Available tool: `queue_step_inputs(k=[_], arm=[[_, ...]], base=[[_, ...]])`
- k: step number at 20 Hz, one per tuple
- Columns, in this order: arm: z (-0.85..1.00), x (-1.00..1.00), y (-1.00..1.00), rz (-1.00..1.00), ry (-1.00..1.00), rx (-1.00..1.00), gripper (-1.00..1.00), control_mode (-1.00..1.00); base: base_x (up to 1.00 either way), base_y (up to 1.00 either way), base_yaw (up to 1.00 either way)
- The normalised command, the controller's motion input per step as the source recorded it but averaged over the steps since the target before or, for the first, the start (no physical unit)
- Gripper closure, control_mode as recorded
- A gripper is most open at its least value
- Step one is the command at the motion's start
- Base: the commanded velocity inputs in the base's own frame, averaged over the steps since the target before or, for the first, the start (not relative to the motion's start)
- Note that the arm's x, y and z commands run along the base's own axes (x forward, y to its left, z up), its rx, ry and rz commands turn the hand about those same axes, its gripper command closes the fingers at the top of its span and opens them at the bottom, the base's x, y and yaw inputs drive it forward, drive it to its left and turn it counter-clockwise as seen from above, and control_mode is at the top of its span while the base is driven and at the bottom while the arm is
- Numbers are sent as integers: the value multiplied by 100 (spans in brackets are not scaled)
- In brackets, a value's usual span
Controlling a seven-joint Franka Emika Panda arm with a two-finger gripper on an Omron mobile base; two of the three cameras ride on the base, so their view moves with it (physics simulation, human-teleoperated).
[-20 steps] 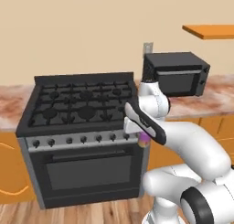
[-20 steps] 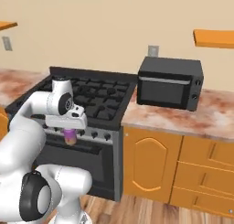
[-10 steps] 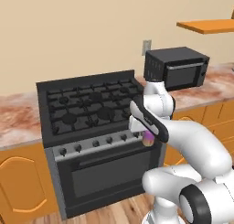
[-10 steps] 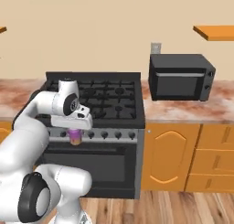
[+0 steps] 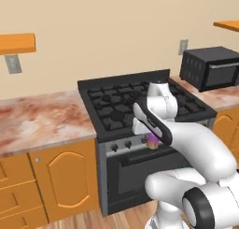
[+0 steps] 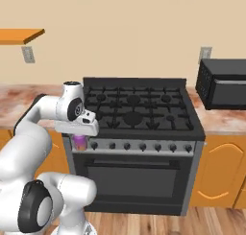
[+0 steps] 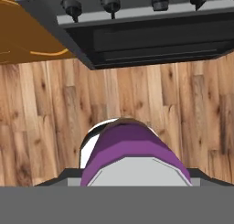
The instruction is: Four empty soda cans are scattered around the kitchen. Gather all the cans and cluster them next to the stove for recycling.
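Observation:
My gripper [image 5: 151,138] is shut on a purple soda can [image 5: 152,141], which hangs under the hand in front of the stove's knob panel. From the right base view the same can [image 6: 79,142] sits below the gripper [image 6: 79,138] at the stove's front left corner. Close up, the hand view has the can's purple wall and silvery top [image 7: 132,150] above the plank floor. The stove [image 5: 112,106] is a grey range with black grates and a dark oven door [image 6: 134,181]; its knobs and door top [image 7: 151,31] run along the top of the hand view.
A black microwave [image 5: 212,67] [image 6: 223,83] stands on the counter right of the stove. Reddish marble counter [image 5: 37,120] over orange cabinets [image 5: 56,181] lies left of it. An orange wall shelf [image 5: 16,42] hangs above. Brown plank floor [image 7: 45,104] is below the hand.
The whole picture has shifted: the base has driven left, so stove and microwave sit further right in both base views. The arm keeps its pose with the purple can held.

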Motion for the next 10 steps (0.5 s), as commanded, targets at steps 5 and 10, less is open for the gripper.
queue_step_inputs(k=[5, 10], arm=[[0, 0, 0, 0, 0, 0, 100, 100], [0, 0, 0, 0, 0, 0, 100, 100]], base=[[44, 42, 12], [35, 92, 24]])
